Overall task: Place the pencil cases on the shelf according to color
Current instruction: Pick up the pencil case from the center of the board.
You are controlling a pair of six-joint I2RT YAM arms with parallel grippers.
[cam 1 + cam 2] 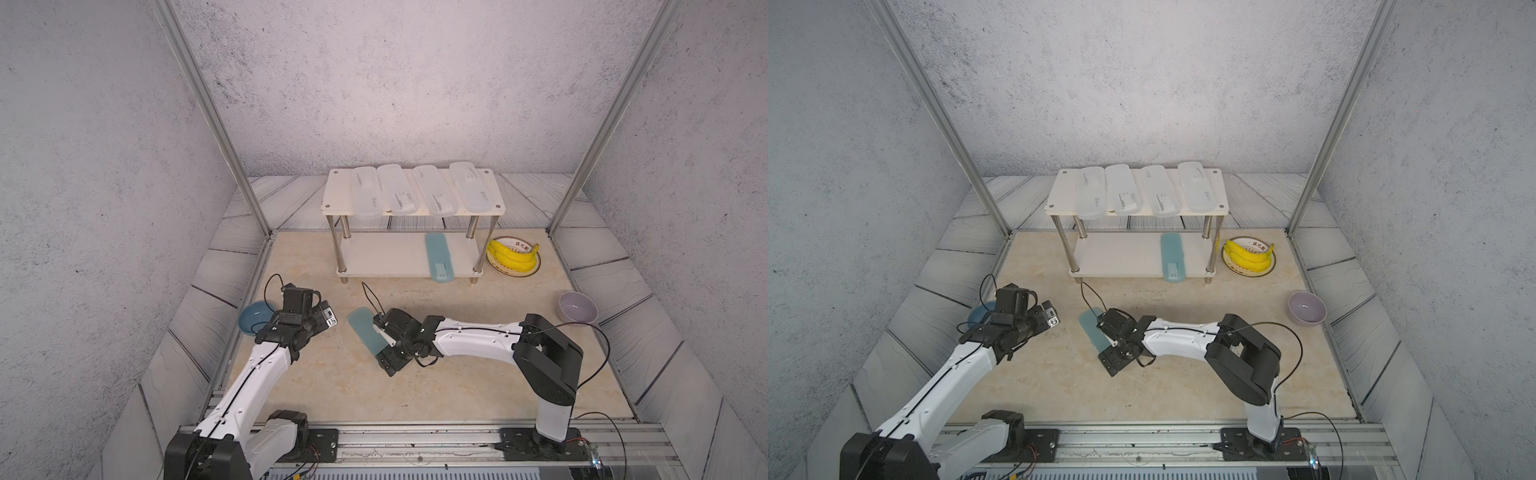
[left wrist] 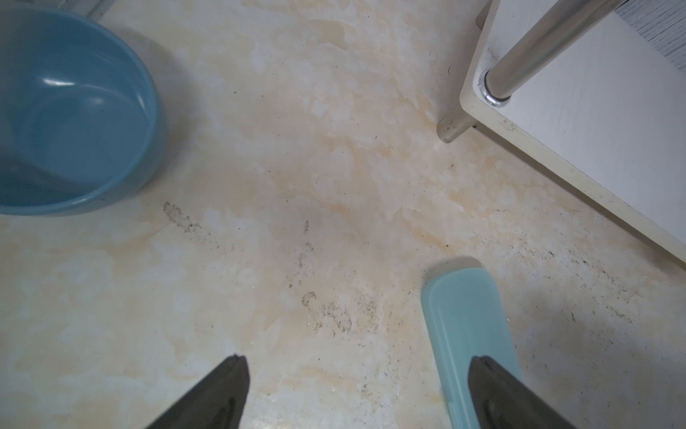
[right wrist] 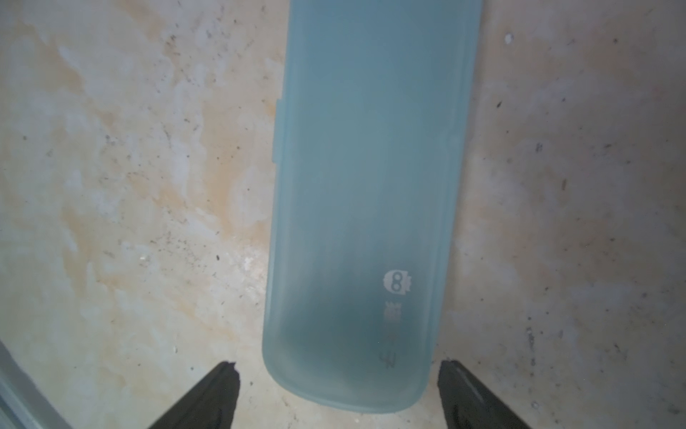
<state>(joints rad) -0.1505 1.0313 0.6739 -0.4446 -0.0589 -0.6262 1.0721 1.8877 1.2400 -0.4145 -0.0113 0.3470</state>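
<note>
The shelf (image 1: 338, 193) stands at the back, and its top board carries several frosted white pencil cases (image 1: 365, 191) side by side. One teal pencil case (image 1: 437, 257) lies on the lower board. A second teal pencil case (image 1: 365, 328) (image 3: 367, 185) lies flat on the table. My right gripper (image 3: 338, 366) is open, one finger on each side of that case's near rounded end, apart from it. My left gripper (image 2: 358, 358) is open and empty above bare table, with this same teal case (image 2: 464, 315) beside one finger.
A blue bowl (image 1: 253, 318) sits by the left gripper at the table's left edge. A lilac bowl (image 1: 577, 307) is at the right. A plate of bananas (image 1: 513, 255) stands right of the shelf. The shelf's corner foot (image 2: 454, 126) shows in the left wrist view.
</note>
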